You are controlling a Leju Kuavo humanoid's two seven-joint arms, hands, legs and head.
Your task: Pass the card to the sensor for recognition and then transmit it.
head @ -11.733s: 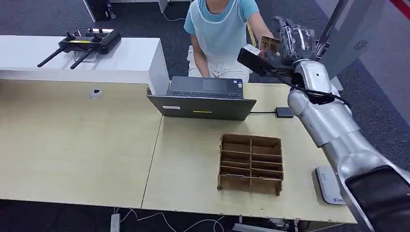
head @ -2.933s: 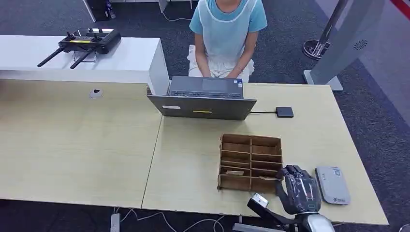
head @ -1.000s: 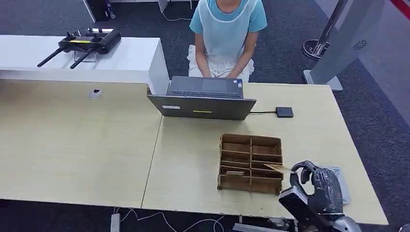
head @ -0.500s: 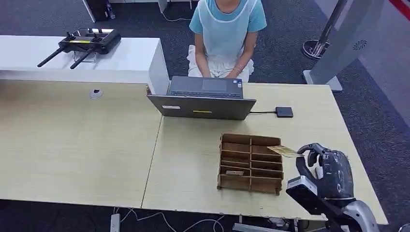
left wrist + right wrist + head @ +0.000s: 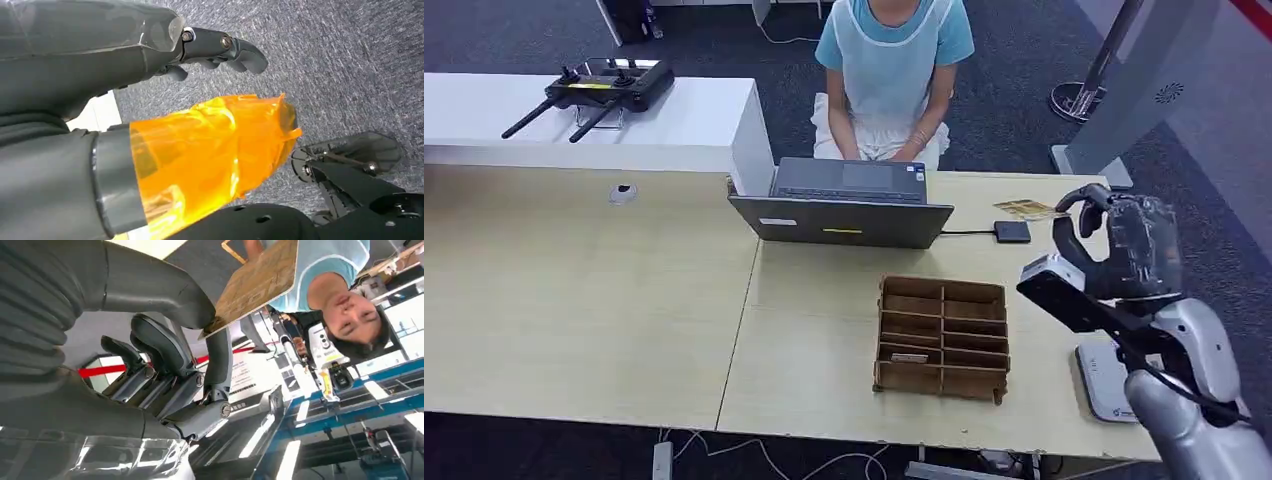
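Right robot hand point(image 5: 1124, 245) pinches my card point(image 5: 1027, 209), raised just beyond the sensor point(image 5: 1012, 232) on the worktop point(image 5: 824, 330); its long axis points from my fingers toward the person point(image 5: 889, 70), nearest this arm.

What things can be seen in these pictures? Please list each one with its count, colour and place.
card: one, tan, pinched by the right hand, in the air above the table's far right part
box: one, brown, many compartments, on the table near its front edge
laptop: one, grey, open, at the table's far edge
sensor: one, white, flat on the table's right front corner
black pad: one, cabled, right of the laptop
table: one, light wood
controller: one, black, on the white counter
person: one, light blue top, seated behind the laptop
right hand: dark, raised
left hand: dark, hanging above grey carpet, holding nothing
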